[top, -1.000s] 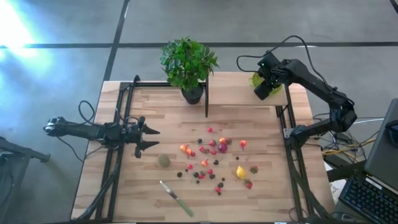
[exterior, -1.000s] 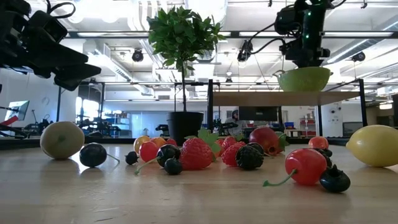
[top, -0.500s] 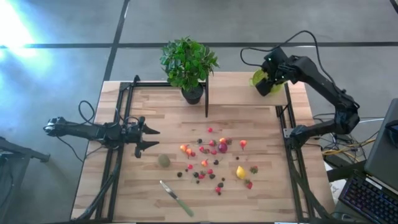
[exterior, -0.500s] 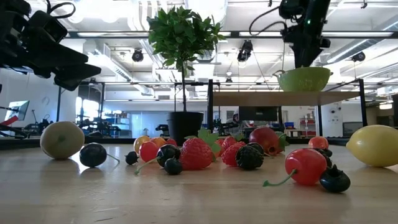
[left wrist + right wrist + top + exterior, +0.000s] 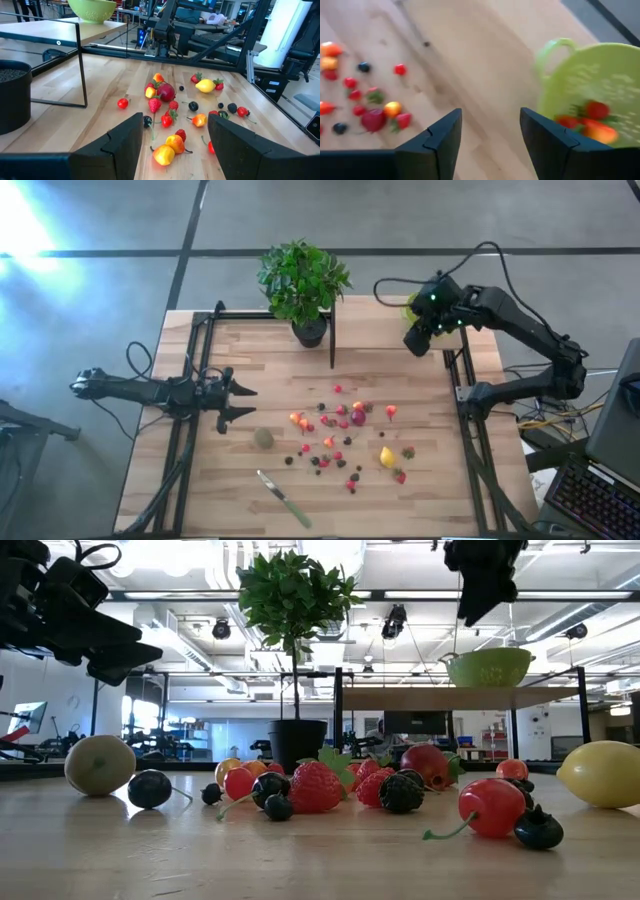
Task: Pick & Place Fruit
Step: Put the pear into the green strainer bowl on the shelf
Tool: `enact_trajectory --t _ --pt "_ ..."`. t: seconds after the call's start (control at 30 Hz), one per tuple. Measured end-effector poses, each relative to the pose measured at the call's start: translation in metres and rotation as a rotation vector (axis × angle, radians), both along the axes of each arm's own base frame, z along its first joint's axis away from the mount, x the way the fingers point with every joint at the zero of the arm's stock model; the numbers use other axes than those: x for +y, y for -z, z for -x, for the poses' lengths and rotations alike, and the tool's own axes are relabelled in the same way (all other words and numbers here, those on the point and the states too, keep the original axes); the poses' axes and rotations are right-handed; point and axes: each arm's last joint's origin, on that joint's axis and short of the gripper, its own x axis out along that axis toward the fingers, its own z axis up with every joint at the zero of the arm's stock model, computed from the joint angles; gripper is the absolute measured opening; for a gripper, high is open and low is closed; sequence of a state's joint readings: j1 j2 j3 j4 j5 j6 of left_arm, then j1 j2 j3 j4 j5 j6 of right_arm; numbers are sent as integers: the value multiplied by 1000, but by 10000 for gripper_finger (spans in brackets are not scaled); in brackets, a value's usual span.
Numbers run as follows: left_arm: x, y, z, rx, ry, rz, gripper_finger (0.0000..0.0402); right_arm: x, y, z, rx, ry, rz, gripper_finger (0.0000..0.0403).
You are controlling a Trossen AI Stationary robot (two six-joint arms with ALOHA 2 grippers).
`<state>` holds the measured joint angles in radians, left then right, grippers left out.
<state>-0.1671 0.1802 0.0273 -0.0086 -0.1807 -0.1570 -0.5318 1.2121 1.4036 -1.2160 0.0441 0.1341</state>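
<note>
Right gripper (image 5: 417,343) beside the bowl (image 5: 590,95), empty.
Its fingers are spread; left gripper (image 5: 243,402), also spread, waits left of the fruit (image 5: 345,435) pile.

The high view looks straight down from far above on the whole wooden table (image 5: 240,470), with the potted plant (image 5: 303,285) at its far edge. The low view sits at table height, close to the scattered fruit (image 5: 318,787), facing level across it toward that same plant (image 5: 292,660) and the room behind. The left wrist view looks forward between its own end effector's (image 5: 172,135) fingers, low over the table, across the fruit beyond the plant's pot (image 5: 14,95). The right wrist view looks steeply down from above the lime-green colander (image 5: 590,85), well to the plant's side. All four views share the fruit scatter.
</note>
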Motion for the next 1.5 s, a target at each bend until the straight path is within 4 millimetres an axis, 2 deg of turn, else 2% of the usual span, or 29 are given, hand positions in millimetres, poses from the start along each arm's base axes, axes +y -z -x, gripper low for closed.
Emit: enact_trajectory --t 0.4,0.77,0.93,1.33,1.5 --pt "0 0 0 0 0 0 229 60 4 -29 -37 -196 11 160" --pt "0 0 0 0 0 0 229 113 21 -45 -90 -329 76 131" --pt "0 0 0 0 0 0 229 131 35 -50 -111 -397 78 120" --pt "0 0 0 0 0 0 229 162 78 -41 -23 -412 -6 117" --pt "0 0 0 0 0 0 229 167 99 -35 17 -329 -13 103"
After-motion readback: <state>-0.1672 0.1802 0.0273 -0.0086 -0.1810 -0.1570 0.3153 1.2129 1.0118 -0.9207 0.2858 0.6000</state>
